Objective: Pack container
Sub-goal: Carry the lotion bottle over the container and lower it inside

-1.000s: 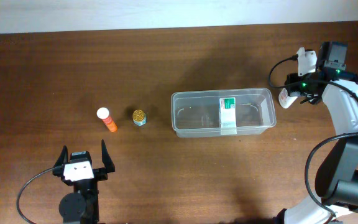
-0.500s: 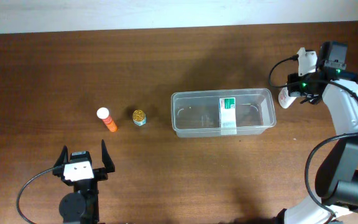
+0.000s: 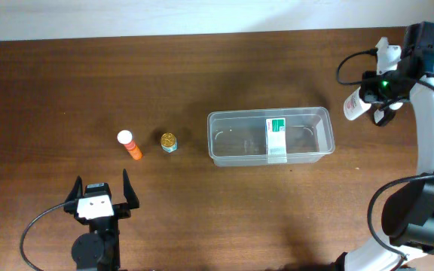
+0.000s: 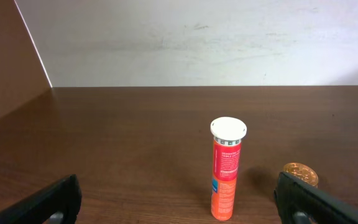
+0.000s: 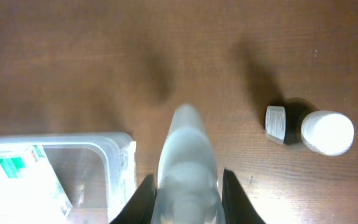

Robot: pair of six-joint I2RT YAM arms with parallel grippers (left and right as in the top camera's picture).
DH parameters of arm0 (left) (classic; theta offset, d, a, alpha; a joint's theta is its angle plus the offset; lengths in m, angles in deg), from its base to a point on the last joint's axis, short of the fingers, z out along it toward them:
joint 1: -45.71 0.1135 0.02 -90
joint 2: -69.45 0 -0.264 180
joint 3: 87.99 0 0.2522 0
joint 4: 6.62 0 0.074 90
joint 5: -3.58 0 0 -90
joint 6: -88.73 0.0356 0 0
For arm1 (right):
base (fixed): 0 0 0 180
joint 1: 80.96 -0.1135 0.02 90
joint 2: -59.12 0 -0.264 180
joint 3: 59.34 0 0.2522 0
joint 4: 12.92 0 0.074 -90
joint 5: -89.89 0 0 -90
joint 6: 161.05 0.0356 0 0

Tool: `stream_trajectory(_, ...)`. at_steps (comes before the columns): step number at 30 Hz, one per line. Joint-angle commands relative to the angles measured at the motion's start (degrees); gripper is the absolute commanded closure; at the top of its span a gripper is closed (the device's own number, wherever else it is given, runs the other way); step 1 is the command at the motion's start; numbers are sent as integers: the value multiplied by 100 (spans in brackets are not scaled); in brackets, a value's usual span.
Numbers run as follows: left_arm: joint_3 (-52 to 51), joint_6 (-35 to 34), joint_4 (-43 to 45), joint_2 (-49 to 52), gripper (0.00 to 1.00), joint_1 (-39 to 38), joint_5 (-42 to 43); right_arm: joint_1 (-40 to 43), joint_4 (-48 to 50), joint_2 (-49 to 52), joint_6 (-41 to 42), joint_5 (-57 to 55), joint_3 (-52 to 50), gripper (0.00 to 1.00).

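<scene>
- Container [image 3: 224, 143] is not yet where the right gripper [image 3: 362, 102] hangs. Its fingers are clenched on a white bottle [image 3: 351, 107], and the right wrist view shows that bottle pinched between both fingers.
- Half a second ago the gripper and bottle sat low, just beside the tub's right end. Now they are farther right and toward the wall, and the wrist view looks down on the tub's corner from above.
- I read this as the pickup being done and the carry beginning; the bottle must next travel left over the rim.
- Below the gripper, a small white-topped object [image 5: 327, 132] and a grey piece [image 5: 275, 123] lie on the wood; I cannot tell what they are.
- The tub sits right of centre and holds a green-and-white box [image 3: 277, 138].
- Nothing else has moved: the upright orange tube [image 3: 130, 145] and the gold-lidded jar [image 3: 169, 142] wait well left of it.
- The left gripper [image 3: 102, 183] rests spread apart near the front edge.
- The dark brown wooden table [image 3: 202, 218] meets a pale wall [image 4: 197, 37].
</scene>
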Motion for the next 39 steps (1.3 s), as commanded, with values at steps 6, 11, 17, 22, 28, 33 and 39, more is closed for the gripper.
stream_trajectory(6, -42, 87, 15, -50, 1, 39, 96, -205, -1093, -673, 452, 284, 684, 86)
stream_trajectory(11, -42, 87, 15, -50, 0, 39, 96, -721, -1467, -968, 658, 321, 682, 86)
stream_trajectory(17, -42, 87, 15, -50, 1, 39, 96, -1331, -1674, -973, 1038, 302, 675, 86)
stream_trajectory(22, -42, 87, 15, -50, 1, 39, 96, -1517, -1598, -874, 1305, 44, 654, 86)
stream_trajectory(28, -42, 87, 15, -50, 1, 39, 96, -1523, -1445, -529, 1419, -173, 455, 85)
stream_trajectory(33, -42, 87, 15, -50, 1, 39, 96, -1523, -1211, -214, 1576, -382, 439, 85)
stream_trajectory(39, -42, 90, 15, -50, 1, 39, 96, -1523, -1204, 131, 1578, -385, 402, 85)
